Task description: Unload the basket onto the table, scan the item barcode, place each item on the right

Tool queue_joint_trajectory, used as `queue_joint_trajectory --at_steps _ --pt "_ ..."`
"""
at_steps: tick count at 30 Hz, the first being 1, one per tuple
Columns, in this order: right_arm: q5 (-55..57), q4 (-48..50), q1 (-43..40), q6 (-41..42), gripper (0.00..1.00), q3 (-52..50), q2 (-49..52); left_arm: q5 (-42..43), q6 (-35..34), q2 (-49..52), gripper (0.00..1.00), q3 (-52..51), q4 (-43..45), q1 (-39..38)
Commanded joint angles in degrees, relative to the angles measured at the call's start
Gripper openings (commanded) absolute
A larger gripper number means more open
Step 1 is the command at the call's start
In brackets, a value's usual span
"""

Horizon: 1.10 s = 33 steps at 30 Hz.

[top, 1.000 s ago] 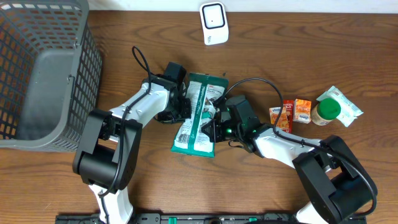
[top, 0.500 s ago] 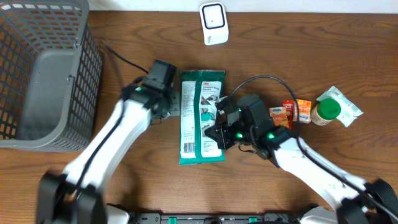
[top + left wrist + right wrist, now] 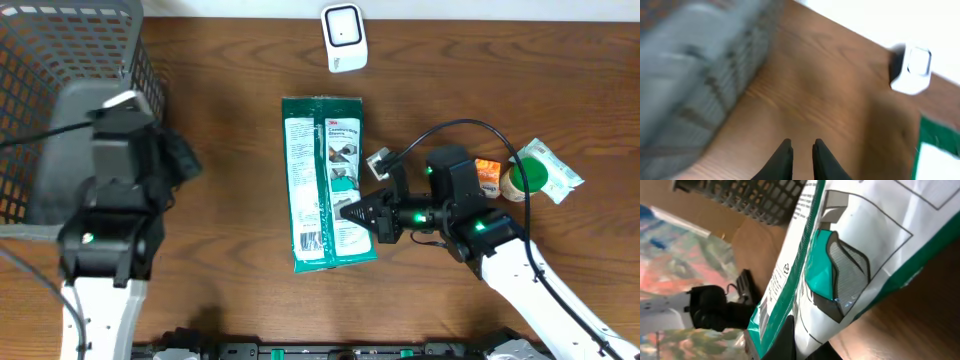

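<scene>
Green-and-white packet (image 3: 322, 170) hangs pinched at its edge between the right gripper (image 3: 350, 212) fingers. The scanner (image 3: 343, 37) stands well beyond them, so scanning looks not yet done. The left gripper (image 3: 801, 156) fingers are slightly apart, empty.

The overhead view is evenly lit and sharp; the basket (image 3: 695, 85) is smeared by blur in the left wrist view.

Right pincer (image 3: 348, 212) grips green packet (image 3: 322, 170) edge.
</scene>
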Motion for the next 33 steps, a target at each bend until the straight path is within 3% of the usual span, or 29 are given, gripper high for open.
queue_joint_trajectory --at_steps 1,4,6,10,15,22,30,33 --pt "-4.1 0.0 -0.5 -1.0 0.01 0.1 -0.8 -0.2 -1.6 -1.4 0.17 0.6 -0.2 3.4" --pt "-3.5 -0.1 -0.5 -0.5 0.01 0.4 -0.8 -0.2 -1.6 -1.5 0.17 0.7 0.6 3.7" --pt "-3.5 -2.2 -0.5 -0.6 0.01 1.7 -0.8 -0.3 -1.6 -1.5 0.25 0.7 1.6 3.7" --pt "-0.1 -12.3 -0.6 -6.0 0.01 7.1 -0.8 -0.5 -1.6 -1.5 0.52 0.9 3.7 3.7" --pt "12.3 -32.6 -0.6 -15.0 0.01 18.8 -0.8 -0.4 -4.6 -1.5 0.65 2.1 4.1 4.7" --pt "31.1 -53.3 -0.6 -21.8 0.01 38.3 -0.2 4.7 -5.3 -0.2 0.68 11.9 1.4 11.9" --pt "35.5 -55.9 -0.4 -26.7 0.01 56.3 5.5 4.7 -5.2 2.2 0.69 17.7 -0.9 20.6" --pt "38.5 -57.5 0.1 -27.6 0.01 63.7 10.3 4.7 -5.2 2.4 0.78 17.7 -1.1 22.4"
